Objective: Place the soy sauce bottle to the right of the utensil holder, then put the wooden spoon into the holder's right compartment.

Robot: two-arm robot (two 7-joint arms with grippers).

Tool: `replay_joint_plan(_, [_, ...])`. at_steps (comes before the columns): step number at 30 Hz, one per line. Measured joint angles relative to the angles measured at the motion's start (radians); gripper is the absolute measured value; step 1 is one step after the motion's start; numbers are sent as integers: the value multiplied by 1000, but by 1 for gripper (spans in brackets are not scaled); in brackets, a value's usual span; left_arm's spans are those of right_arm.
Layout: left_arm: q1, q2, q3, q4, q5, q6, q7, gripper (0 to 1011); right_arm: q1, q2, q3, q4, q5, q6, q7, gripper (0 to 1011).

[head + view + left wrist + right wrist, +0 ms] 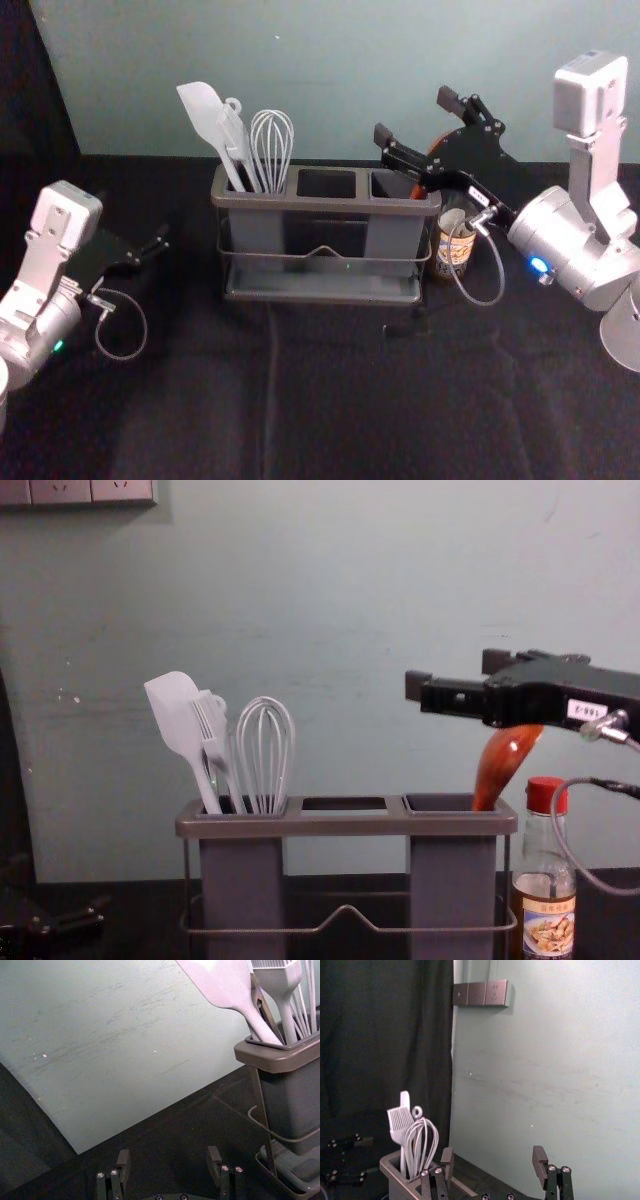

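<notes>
Open and empty, my right gripper is above the holder's right end in the head view; in the chest view the right gripper is higher than the spoon, and the right wrist view has the gripper with fingers spread. The reddish wooden spoon stands in the right compartment of the utensil holder, leaning right, its top partly behind the gripper. The soy sauce bottle, red-capped, stands upright just right of the holder. My left gripper idles at left; in its wrist view the gripper is open.
A white spatula, a brush and a whisk stand in the holder's left compartment. The middle compartment is between the other two. A wall rises behind the black-covered table.
</notes>
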Motion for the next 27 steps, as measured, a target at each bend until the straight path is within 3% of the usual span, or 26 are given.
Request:
replay_joint_plan(17, [0,0,0,0,0,0,0,1005,-42,-12,46,-63,6,-59,-24,1004])
replay_joint_plan(27, [0,0,0,0,0,0,0,1005,-53,-15,60,-87,9,-47,-30,1004])
